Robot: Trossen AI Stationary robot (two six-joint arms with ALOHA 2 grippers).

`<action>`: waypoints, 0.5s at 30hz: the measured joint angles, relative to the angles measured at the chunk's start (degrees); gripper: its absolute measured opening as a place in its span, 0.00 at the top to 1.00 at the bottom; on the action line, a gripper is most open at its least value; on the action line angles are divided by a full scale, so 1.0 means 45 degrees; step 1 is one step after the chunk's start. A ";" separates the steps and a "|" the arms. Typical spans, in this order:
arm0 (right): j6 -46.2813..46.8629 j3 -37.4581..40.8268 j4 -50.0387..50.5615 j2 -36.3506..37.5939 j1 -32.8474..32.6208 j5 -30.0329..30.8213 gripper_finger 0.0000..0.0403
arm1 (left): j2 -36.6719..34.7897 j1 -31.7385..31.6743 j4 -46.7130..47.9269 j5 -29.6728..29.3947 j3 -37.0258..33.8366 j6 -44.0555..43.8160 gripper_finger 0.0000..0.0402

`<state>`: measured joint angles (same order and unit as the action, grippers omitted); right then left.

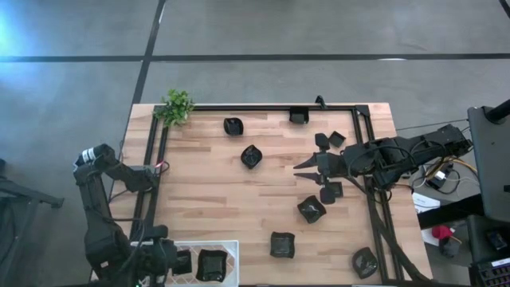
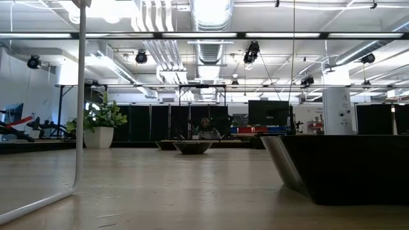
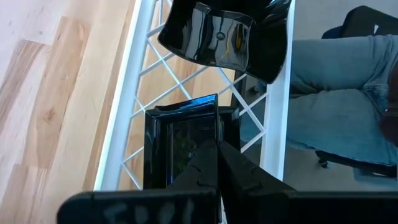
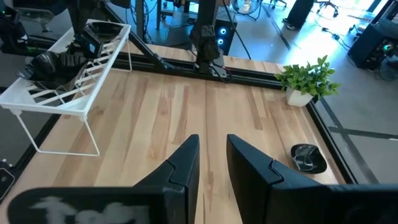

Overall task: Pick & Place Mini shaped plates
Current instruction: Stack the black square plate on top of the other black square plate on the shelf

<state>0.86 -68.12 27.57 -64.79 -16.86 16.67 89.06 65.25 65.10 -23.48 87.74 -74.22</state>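
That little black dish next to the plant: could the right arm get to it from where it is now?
Probably yes. The right arm's fingers are empty and point across bare wood toward the dish beside the plant, with nothing between them.

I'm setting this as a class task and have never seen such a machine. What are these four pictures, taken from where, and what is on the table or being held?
Two dark robot arms work at a wooden table. One picture looks straight down, one looks level across the tabletop, and each arm carries a camera at its wrist. Small glossy black plates lie scattered on the wood, such as one near the middle and one by the near edge. A little green plant stands at a far corner. A white wire rack already holds two plates. The left gripper is shut on the rim of a square plate, holding it at the rack. The right gripper hangs over bare wood, its fingers slightly apart, holding nothing.
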 joint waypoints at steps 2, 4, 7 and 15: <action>0.0000 0.0000 0.0001 0.0000 0.0000 0.0001 0.81 | 0.0000 -0.0005 0.0000 -0.0040 -0.0005 0.0005 1.00; 0.0000 0.0000 0.0001 0.0000 0.0000 -0.0001 0.82 | 0.0000 -0.0009 0.0000 -0.0079 -0.0005 0.0010 1.00; 0.0000 0.0000 0.0001 -0.0001 0.0000 -0.0001 0.83 | 0.0000 -0.0031 0.0000 -0.0094 -0.0005 -0.0038 1.00; 0.0000 0.0000 0.0001 -0.0010 0.0000 -0.0001 0.81 | 0.0000 -0.0039 0.0000 -0.0072 -0.0005 -0.0243 0.89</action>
<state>0.86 -68.12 27.57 -64.84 -16.86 16.67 89.06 65.08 65.10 -23.80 87.72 -75.31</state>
